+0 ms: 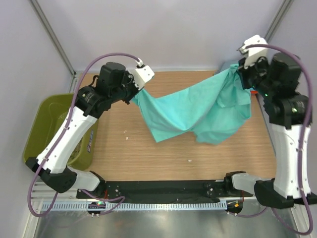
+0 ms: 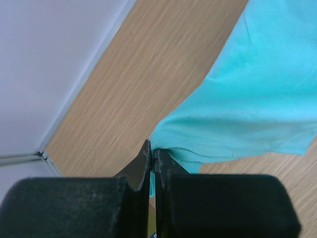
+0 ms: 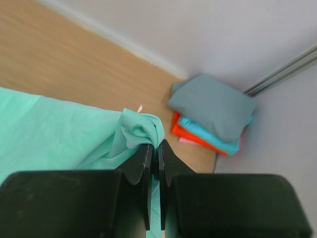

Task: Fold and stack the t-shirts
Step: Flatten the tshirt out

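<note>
A mint-green t-shirt (image 1: 193, 106) hangs stretched between both arms above the wooden table (image 1: 129, 148), sagging in the middle with its lower edge clear of the wood. My left gripper (image 1: 134, 95) is shut on the shirt's left corner (image 2: 198, 144); its jaws (image 2: 154, 151) pinch the hem. My right gripper (image 1: 241, 74) is shut on a bunched fold at the shirt's right end (image 3: 141, 129), jaws (image 3: 155, 148) pressed together. A stack of folded t-shirts (image 3: 213, 114), grey over cyan over orange-red, lies in the far right corner.
An olive-green basket (image 1: 47, 126) stands off the table's left edge beside the left arm. White walls (image 1: 163, 29) close the back and sides. A black rail (image 1: 163, 191) runs along the near edge between the arm bases.
</note>
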`<state>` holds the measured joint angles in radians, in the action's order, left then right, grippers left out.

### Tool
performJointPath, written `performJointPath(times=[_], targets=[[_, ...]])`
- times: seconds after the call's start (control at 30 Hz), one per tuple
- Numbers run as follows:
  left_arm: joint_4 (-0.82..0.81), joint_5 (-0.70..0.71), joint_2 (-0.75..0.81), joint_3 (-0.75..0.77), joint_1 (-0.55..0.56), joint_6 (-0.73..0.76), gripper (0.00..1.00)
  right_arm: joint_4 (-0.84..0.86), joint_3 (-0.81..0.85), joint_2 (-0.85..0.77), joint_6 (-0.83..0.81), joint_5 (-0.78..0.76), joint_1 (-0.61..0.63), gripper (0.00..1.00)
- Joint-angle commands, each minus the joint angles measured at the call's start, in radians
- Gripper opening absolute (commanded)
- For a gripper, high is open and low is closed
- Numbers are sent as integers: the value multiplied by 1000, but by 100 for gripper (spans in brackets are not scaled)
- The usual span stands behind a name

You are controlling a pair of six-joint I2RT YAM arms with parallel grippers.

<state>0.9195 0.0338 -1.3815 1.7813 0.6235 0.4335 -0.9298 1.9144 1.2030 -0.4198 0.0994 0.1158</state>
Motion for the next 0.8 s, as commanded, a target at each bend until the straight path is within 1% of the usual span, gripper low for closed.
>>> performJointPath(times=[0.0,0.07,0.13,0.27,0.3,0.33,0.37,0.4,0.43,0.47,0.5,0.53,0.6,0.63,0.67,0.7,0.73,0.77], targets=[[-66,51,-10,-100,-2,33,0,34,-119,105,12,20,-2,1],[-82,48,-16,-163,-5,36,0,55,-161,163,9,23,-4,1],[-96,45,-30,-192,-13,28,0,75,-181,207,15,22,-4,1],[-122,8,-50,-285,-38,-21,0,95,-242,305,9,14,-4,1],[-139,14,-56,-342,-42,-28,0,97,-250,352,3,14,-4,1],[-192,30,-74,-367,-42,-35,1,115,-264,375,0,5,-2,1],[-205,50,-94,-376,-42,-53,12,127,-268,401,19,-41,-4,5],[-212,122,-114,-349,-42,-67,19,140,-258,432,35,-65,-5,20],[-212,170,-132,-317,-42,-82,26,157,-243,437,44,-82,-10,26],[-200,211,-164,-278,-42,-102,37,167,-214,434,55,-95,-16,31],[-200,263,-166,-239,-42,-110,42,195,-203,419,64,-157,-24,48],[-202,261,-160,-235,-42,-99,55,203,-193,409,68,-180,-27,55],[-206,227,-134,-249,-25,-75,61,204,-204,379,62,-193,-25,63],[-199,218,-126,-281,-10,-61,63,213,-225,333,56,-188,-27,64],[-193,218,-119,-299,10,-47,68,221,-280,305,47,-190,-25,66],[-161,213,-117,-319,60,-17,69,227,-310,282,23,-193,-25,68],[-139,175,-114,-348,85,-7,68,236,-339,233,0,-190,-25,68],[-119,154,-114,-370,108,-7,67,252,-421,207,-31,-175,-25,68]])
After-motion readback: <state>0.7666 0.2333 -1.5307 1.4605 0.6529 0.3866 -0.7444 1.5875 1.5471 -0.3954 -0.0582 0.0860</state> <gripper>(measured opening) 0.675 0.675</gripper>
